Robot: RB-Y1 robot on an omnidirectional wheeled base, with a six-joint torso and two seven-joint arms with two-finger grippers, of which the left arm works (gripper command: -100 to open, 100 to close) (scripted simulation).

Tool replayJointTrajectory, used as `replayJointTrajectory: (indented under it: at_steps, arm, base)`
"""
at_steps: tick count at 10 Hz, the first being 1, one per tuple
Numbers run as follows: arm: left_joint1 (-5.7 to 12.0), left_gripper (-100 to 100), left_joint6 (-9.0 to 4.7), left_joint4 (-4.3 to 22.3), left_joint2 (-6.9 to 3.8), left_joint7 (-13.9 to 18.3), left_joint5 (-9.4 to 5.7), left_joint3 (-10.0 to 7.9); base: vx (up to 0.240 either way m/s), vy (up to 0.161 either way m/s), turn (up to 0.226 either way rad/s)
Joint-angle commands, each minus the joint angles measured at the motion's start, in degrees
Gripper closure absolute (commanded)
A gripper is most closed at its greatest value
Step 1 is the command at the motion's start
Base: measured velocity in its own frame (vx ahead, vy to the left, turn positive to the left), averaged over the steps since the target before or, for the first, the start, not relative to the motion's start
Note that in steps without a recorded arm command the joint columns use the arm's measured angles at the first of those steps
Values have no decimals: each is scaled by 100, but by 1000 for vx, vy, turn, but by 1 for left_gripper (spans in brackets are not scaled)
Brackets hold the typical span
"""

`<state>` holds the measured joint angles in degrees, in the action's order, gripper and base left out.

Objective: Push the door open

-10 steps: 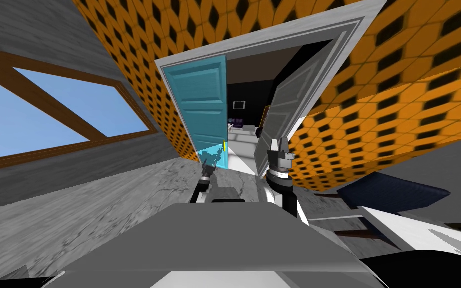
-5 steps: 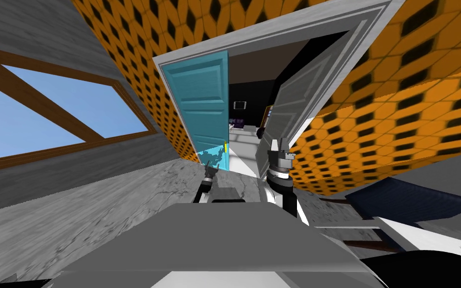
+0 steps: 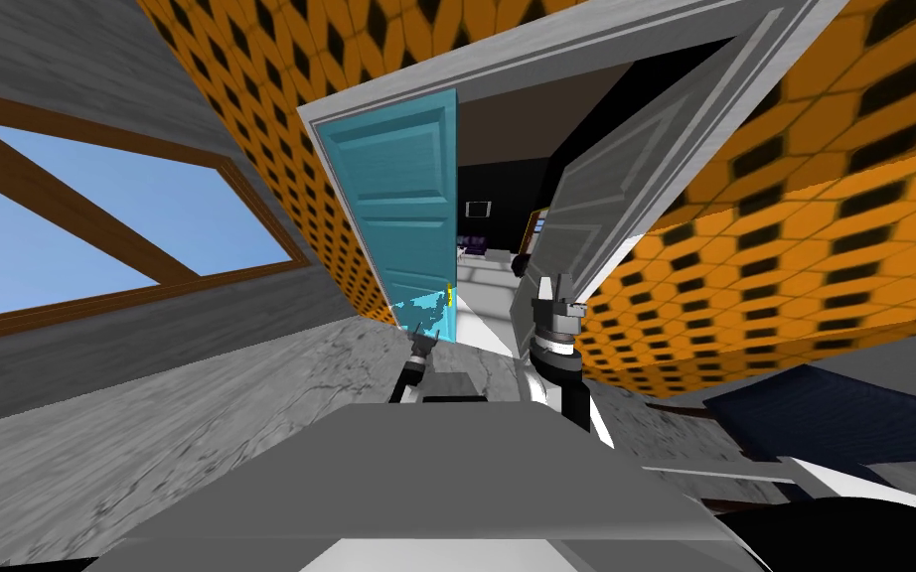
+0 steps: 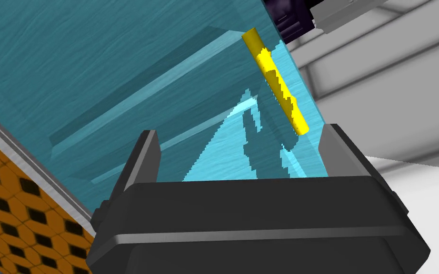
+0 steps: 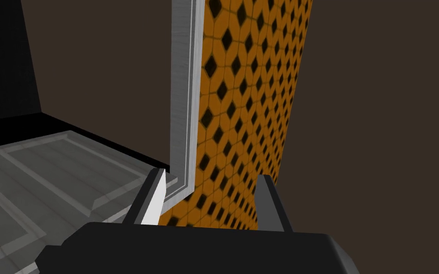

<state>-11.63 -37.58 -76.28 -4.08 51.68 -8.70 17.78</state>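
Note:
A double door stands in a grey frame [image 3: 545, 60] set in an orange patterned wall. Its teal left leaf [image 3: 401, 209] carries a yellow bar handle [image 4: 275, 83]. The grey right leaf [image 3: 585, 218] is swung well inward, leaving a gap between the leaves. My left gripper [image 3: 424, 333] is low at the teal leaf, open [image 4: 240, 138], the handle just past one fingertip and its shadow on the door face. My right gripper [image 3: 553, 288] is held up by the grey leaf [image 5: 47, 176], open [image 5: 211, 183], and points at the frame [image 5: 183, 95].
A wood-framed window [image 3: 78, 228] fills the left wall. A dark blue object [image 3: 843, 407] and white furniture [image 3: 843, 477] lie at the right. Through the gap show a pale floor [image 3: 481, 288], small furniture and a black area. Grey marbled floor [image 3: 247, 397] is underfoot.
I have moved closer to the doorway, which now looks larger and spreads toward the upper right. My right arm keeps its pose in front of me; the left has shifted a little to the right.

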Motion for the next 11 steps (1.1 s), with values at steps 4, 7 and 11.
replayJointTrajectory:
  at_steps: [4, 7, 11]
  arm:
    - [203, -100, -116, 544, 52, 514, -88, 178]
    - [314, -100, -186, 870, 89, 829, -142, 294]
    - [448, -100, -269, 1264, 154, 1209, -207, 435]
  base:
    - [101, 27, 13]
    - [92, 19, 15]
    - [105, 19, 13]
